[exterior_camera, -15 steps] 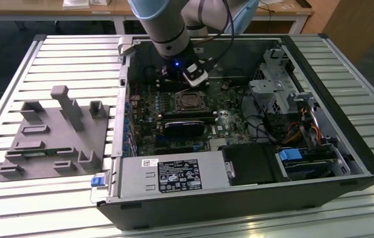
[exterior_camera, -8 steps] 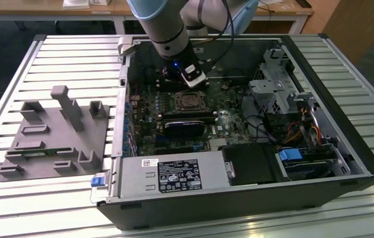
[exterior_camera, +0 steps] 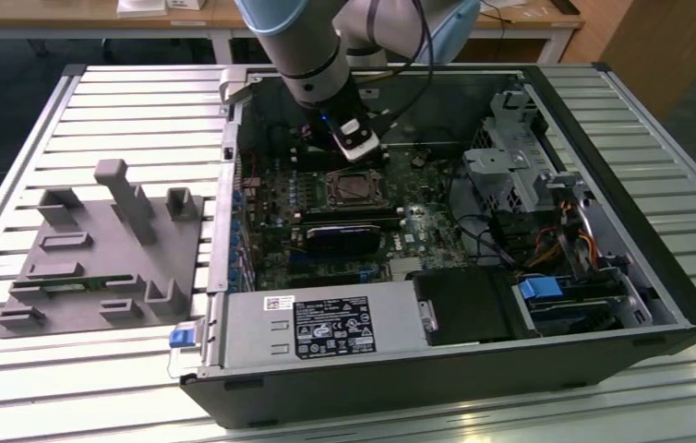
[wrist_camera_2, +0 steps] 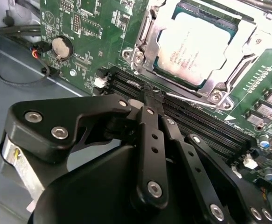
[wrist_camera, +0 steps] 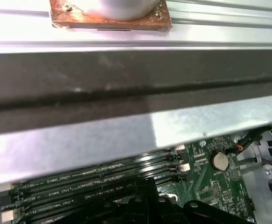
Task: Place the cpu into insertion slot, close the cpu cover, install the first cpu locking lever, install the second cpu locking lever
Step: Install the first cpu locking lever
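Observation:
The cpu [wrist_camera_2: 196, 46], a dull silver square, lies in the insertion slot [wrist_camera_2: 216, 96] on the green board. The cpu cover [wrist_camera_2: 147, 28] is down flat over it, framing its top. My gripper [wrist_camera_2: 150, 93] is shut, its black fingertips [wrist_camera_2: 147, 100] meeting just beside the slot's near edge. A thin silvery locking lever [wrist_camera_2: 196, 101] runs from the tips along that edge; whether the tips hold it or only touch it I cannot tell. In the exterior view my gripper [exterior_camera: 359, 163] hangs inside the open case just behind the insertion slot [exterior_camera: 354, 189].
Long black memory slots [wrist_camera_2: 205, 123] run beside the fingers. A coin battery [wrist_camera_2: 61, 46] and loose cables [wrist_camera_2: 14, 70] lie close by. The case wall [wrist_camera: 136, 79] stands near. A power supply [exterior_camera: 323, 323], drive cage [exterior_camera: 509, 152] and grey fixture [exterior_camera: 102, 249] surround the area.

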`<state>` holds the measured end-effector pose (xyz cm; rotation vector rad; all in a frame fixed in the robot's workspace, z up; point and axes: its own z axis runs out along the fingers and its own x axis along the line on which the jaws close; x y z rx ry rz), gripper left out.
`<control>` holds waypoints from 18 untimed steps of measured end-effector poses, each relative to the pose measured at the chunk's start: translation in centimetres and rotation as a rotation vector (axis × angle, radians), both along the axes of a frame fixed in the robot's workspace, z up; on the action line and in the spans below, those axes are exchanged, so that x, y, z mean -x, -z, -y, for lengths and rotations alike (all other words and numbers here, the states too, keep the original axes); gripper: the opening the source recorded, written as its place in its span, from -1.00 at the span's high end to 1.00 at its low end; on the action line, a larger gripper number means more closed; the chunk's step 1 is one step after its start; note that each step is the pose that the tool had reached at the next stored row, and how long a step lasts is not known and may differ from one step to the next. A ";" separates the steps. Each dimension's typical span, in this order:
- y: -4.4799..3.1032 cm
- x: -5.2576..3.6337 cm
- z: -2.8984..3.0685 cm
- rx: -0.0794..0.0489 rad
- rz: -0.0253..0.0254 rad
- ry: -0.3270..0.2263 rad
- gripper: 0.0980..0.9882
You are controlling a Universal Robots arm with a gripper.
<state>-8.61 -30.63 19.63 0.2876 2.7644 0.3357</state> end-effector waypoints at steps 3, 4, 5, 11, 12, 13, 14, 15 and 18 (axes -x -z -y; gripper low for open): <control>0.08 0.00 -0.06 0.000 0.0000 0.019 0.99; 0.10 0.00 -0.08 0.000 0.0000 0.026 0.99; 0.13 0.01 -0.10 0.000 0.0000 0.033 0.99; 0.38 0.09 -0.32 0.000 -0.0002 0.070 0.99; 0.44 0.09 -0.40 0.000 -0.0002 0.074 0.99; 0.51 0.10 -0.46 0.000 -0.0001 0.077 0.99; 0.57 0.10 -0.52 0.000 0.0002 0.080 0.99; 0.62 0.09 -0.56 0.000 0.0002 0.082 0.99; 0.71 0.09 -0.61 0.000 -0.0001 0.088 0.99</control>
